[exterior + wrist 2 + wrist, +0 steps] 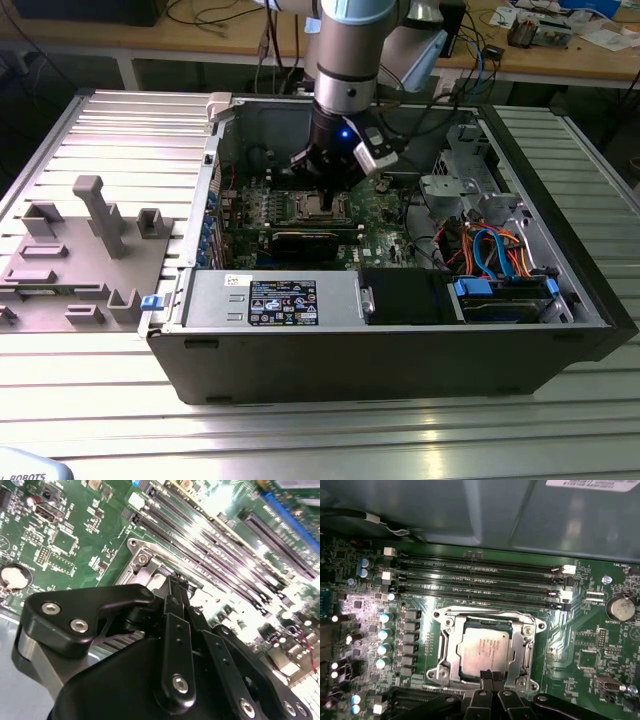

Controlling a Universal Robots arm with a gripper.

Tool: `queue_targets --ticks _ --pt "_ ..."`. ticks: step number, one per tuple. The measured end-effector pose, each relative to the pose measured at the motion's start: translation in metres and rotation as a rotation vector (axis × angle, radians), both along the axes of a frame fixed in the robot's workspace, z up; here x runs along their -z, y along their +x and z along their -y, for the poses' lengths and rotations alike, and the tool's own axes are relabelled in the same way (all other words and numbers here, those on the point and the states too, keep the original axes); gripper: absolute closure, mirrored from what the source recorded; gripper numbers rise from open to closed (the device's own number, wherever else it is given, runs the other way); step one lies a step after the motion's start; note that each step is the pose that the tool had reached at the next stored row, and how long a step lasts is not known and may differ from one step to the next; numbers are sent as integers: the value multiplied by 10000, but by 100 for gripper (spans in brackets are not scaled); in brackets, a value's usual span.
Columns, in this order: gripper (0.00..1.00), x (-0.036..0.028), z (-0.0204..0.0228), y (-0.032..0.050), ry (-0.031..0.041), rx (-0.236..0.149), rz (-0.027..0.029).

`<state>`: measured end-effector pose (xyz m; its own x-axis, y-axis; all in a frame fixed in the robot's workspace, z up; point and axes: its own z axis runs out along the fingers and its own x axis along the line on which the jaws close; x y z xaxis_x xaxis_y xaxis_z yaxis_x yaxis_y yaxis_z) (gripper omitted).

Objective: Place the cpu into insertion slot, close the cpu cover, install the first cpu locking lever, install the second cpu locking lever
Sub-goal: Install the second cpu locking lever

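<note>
Green board (570, 645), cpu (483, 652) flat in socket, gripper (491, 679) at its edge

Even room light falls on the ribbed metal desk (300, 440) in the exterior view, the computer case's (400, 350) interior shadowed. In the second wrist view, hard glare whitens the memory slots (220, 565); the near gripper (175, 587) is soft-focused.
</note>
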<state>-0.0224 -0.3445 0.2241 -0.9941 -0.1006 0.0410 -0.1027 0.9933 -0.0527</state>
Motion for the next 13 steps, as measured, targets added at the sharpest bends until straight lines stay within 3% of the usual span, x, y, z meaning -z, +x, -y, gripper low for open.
queue_targets --ticks 7,13 --pt "89 -218 -3 0 -47 0 0" --pt "89 -237 -3 0 -47 0 0"
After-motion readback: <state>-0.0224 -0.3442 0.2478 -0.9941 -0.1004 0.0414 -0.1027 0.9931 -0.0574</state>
